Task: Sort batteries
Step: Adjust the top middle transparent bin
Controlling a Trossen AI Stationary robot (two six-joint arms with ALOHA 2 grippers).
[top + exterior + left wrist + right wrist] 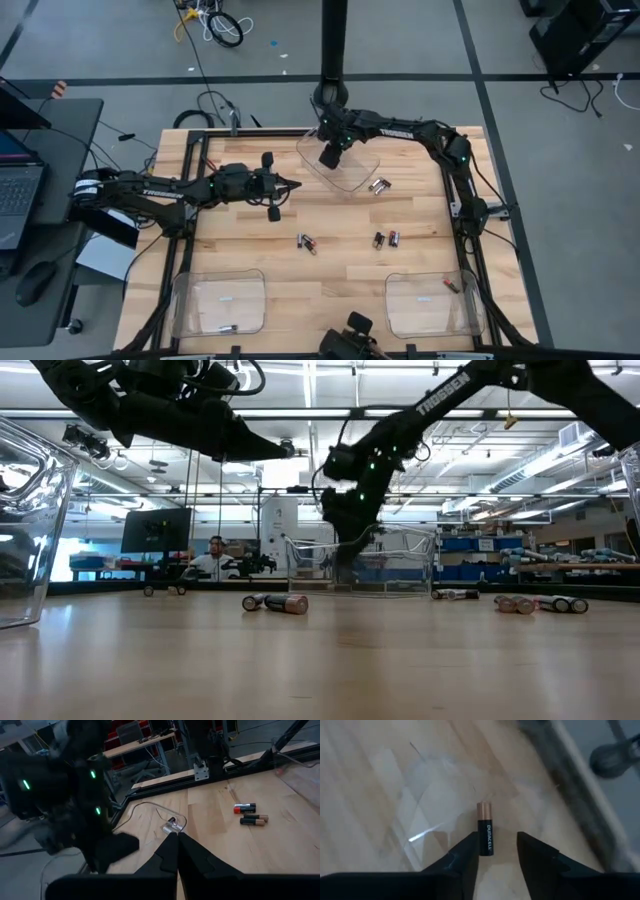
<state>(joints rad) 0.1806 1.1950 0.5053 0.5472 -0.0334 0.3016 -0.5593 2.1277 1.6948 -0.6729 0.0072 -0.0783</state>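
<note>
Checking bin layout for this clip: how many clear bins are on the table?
3. One at the far edge, under the right gripper; one at the near left corner; one at the near right corner. None seems hidden.

A robotics lab: ceiling strip lights (300, 412), shelves of blue bins (480, 571), monitor (155, 530), floor cables (215, 25).

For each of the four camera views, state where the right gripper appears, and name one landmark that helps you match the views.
High view: right gripper hangs over the clear bin at the table's far edge.
Low view: it shows at centre, above that bin.
Left wrist view: it shows close up at the left.
Right wrist view: its fingers stand apart, a battery between them.
Shared landmark: the clear bin.
</note>
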